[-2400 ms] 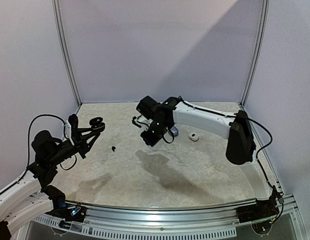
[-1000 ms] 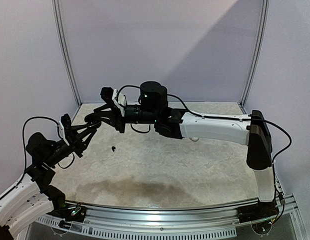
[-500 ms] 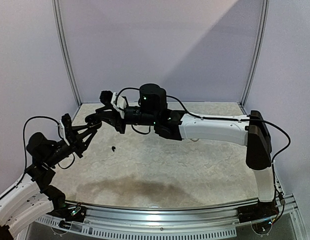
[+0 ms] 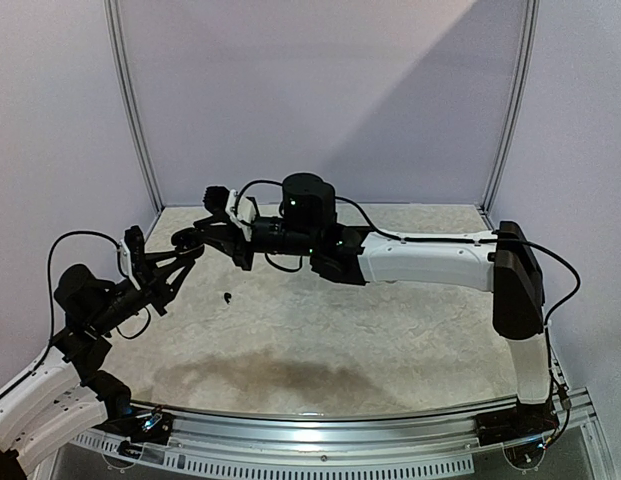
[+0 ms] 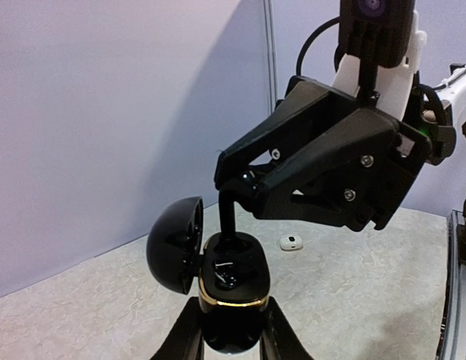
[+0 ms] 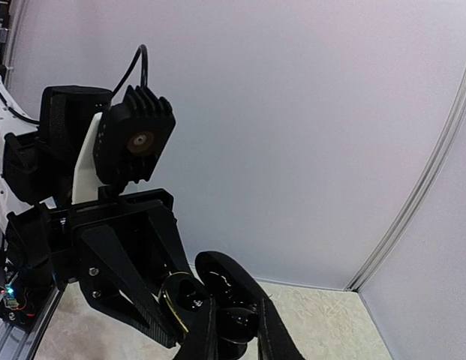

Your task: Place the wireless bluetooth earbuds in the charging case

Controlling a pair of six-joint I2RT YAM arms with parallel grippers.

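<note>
From above, your left fingers (image 4: pixel 175 262) reach up and in from the left, pressed onto a black case (image 4: pixel 183 238) that they hold clear of the surface (image 4: pixel 390 330). Your right arm stretches across from the right, and your right fingers (image 4: pixel 215 238) meet the case from the far side. A loose earbud (image 4: pixel 228 297), black, lies on the surface just below and to the right of the case, apart from both arms.

In the left wrist view, your left fingers (image 5: pixel 184 334) pinch the case (image 5: pixel 233 274) by its lower body. It stands upright, gold rim up, with the lid (image 5: pixel 172 244) swung open to the left. Your right fingers (image 5: pixel 308 172) come down from the upper right, nearly together at the tips, pinching a black earbud (image 5: pixel 227 217) whose lower end sits in the case's open top. A small white item (image 5: pixel 291 242) lies on the surface behind the case; you cannot tell whether it is a case or an earbud.

In the right wrist view, your right fingers (image 6: pixel 201 334) sit close together at the bottom edge with something dark between them. The open lid (image 6: pixel 229 277) is just above them, and the left fingers (image 6: pixel 127 277) come in from the left.
</note>
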